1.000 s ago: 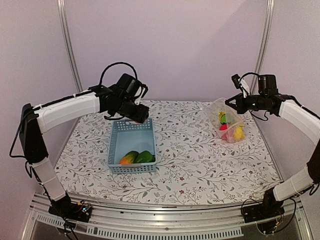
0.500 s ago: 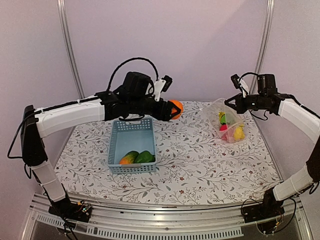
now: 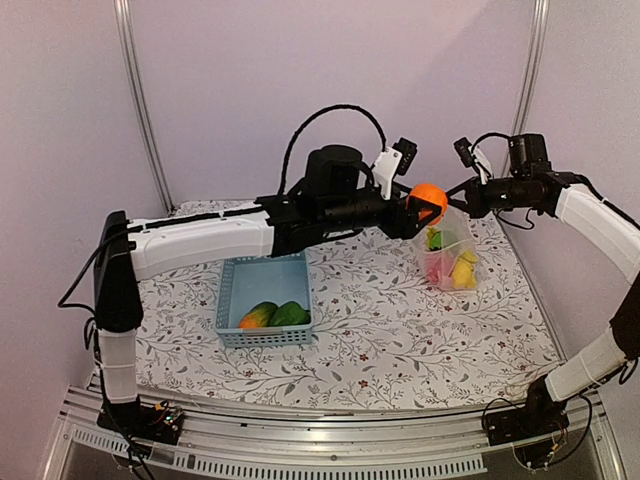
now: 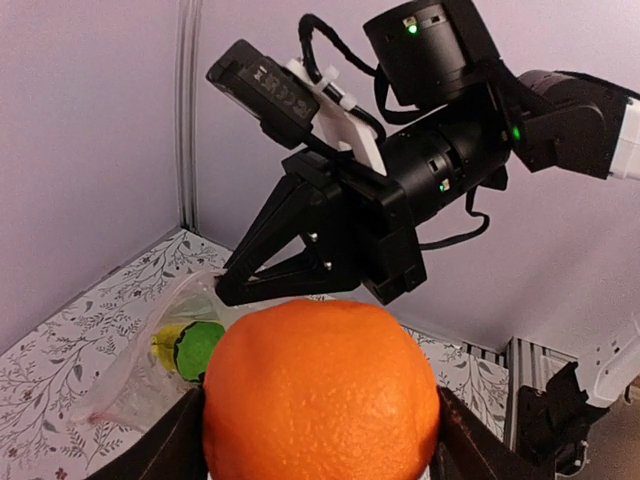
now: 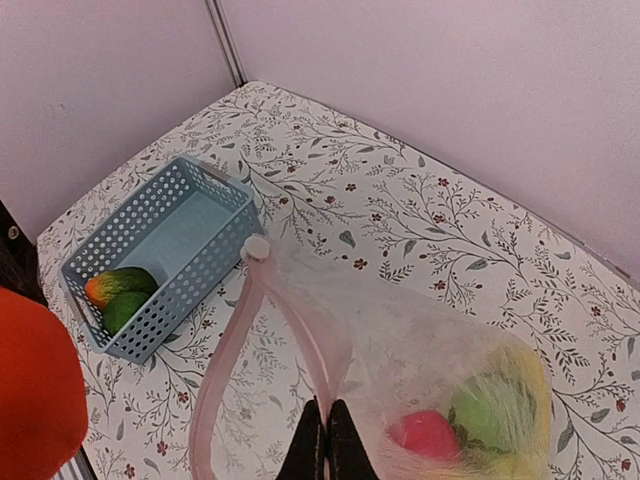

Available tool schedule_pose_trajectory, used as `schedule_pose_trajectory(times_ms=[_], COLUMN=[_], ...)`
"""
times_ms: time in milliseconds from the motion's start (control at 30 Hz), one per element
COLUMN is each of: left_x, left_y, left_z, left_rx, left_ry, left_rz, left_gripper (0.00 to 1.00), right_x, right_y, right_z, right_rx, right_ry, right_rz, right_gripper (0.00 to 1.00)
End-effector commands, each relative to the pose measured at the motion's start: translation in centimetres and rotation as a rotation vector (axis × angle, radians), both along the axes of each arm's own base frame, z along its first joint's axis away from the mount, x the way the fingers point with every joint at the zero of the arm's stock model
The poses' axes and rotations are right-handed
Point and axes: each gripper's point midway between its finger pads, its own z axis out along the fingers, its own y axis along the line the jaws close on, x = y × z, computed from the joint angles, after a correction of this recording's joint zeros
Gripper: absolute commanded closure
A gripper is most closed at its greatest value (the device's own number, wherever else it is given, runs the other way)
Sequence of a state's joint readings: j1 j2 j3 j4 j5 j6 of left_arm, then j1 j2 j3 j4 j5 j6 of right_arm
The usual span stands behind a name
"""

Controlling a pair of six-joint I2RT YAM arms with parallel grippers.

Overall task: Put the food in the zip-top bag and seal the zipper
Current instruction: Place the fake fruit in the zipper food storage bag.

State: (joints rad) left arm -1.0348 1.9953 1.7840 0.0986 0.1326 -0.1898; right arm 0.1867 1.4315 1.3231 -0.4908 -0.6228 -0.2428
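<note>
My left gripper (image 3: pixel 424 203) is shut on a toy orange (image 3: pixel 428 197) and holds it in the air just above the mouth of the zip-top bag (image 3: pixel 452 262). In the left wrist view the orange (image 4: pixel 320 390) fills the space between the two fingers (image 4: pixel 178 445). The right gripper (image 5: pixel 327 425) is shut on the pink zipper (image 5: pixel 228 345) at the bag's rim and holds the mouth up and open. Red, green and yellow food (image 5: pixel 480 425) lies inside the bag (image 5: pixel 420 320). Two more pieces of food (image 3: pixel 273 314) sit in the basket.
The light blue lattice basket (image 3: pixel 264 272) stands left of centre on the flower-patterned table (image 3: pixel 400 330). Pale walls and metal posts (image 3: pixel 138 100) close in the back and sides. The left arm stretches across the table above the basket's far end.
The left arm has swung right from above the basket, carrying the orange to the bag's mouth. The right gripper still holds the rim, and the bag hangs slightly nearer the centre.
</note>
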Motion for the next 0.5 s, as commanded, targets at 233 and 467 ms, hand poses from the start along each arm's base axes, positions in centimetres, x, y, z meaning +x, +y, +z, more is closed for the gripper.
schedule_pose_trajectory(times_ms=[233, 467], left_x=[4.7, 6.1], left_y=[-2.5, -3.0], left_z=[-7.5, -6.4], left_rx=[0.276, 0.307], left_ry=[-0.078, -0.150], left_rz=[0.252, 0.323], left_gripper=[0.34, 0.12], right_x=[-2.7, -2.8], right_y=[0.6, 0.7], right_z=[2.8, 3.8], right_rx=[0.044, 0.061], right_ry=[0.016, 0.026], right_rz=[0.044, 0.051], right_gripper=[1.00, 1.00])
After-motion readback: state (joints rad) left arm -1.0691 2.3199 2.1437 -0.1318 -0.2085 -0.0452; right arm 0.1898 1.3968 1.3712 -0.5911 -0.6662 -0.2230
